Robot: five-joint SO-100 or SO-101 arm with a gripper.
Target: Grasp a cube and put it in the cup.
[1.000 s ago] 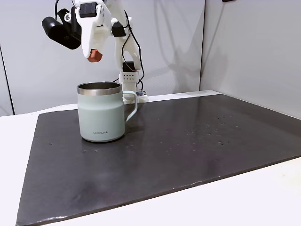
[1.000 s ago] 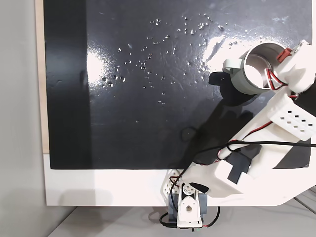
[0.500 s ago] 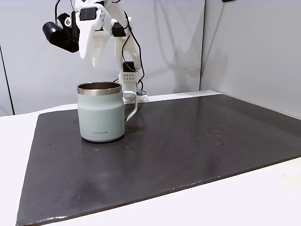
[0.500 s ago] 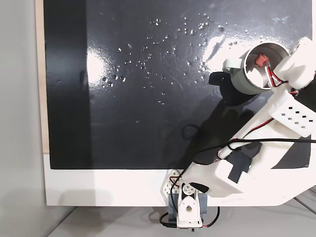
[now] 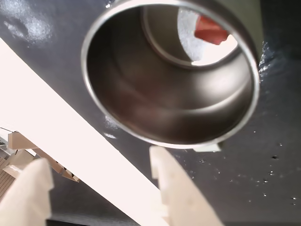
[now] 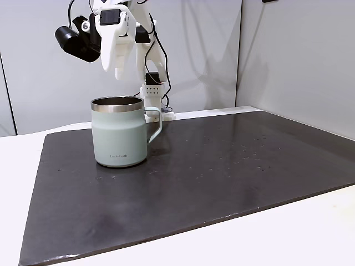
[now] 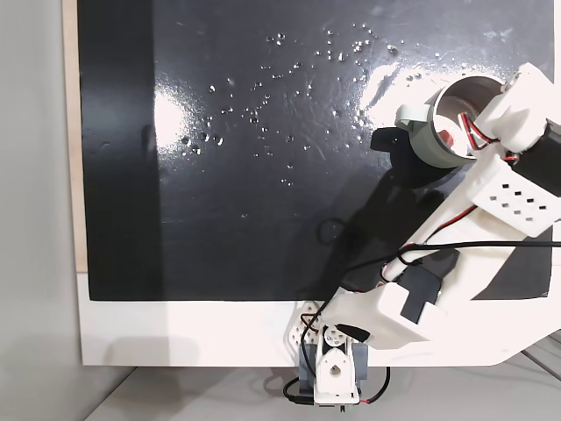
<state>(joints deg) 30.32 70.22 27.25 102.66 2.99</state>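
The pale sage-green cup (image 6: pixel 118 136) stands upright on the dark mat, handle to the right in a fixed view. In the wrist view its steel inside (image 5: pixel 155 89) gapes below me, and the small reddish-brown cube (image 5: pixel 210 29) lies on its bottom. The top-down fixed view also shows the cube (image 7: pixel 446 138) as a red speck inside the cup (image 7: pixel 419 145). My gripper (image 6: pixel 118 70) hangs open above the cup's back rim, holding nothing. In the wrist view the gripper (image 5: pixel 101 186) shows two pale fingers spread apart.
The dark mat (image 6: pixel 222 177) covers most of the white table (image 6: pixel 16 160). The arm's base (image 7: pixel 329 373) sits at the table's near edge in the top-down fixed view. A grey wall stands behind the arm.
One second ago the gripper held the cube over the cup. It has opened, the cube has dropped inside, and the gripper has shifted slightly right and down in the side view.
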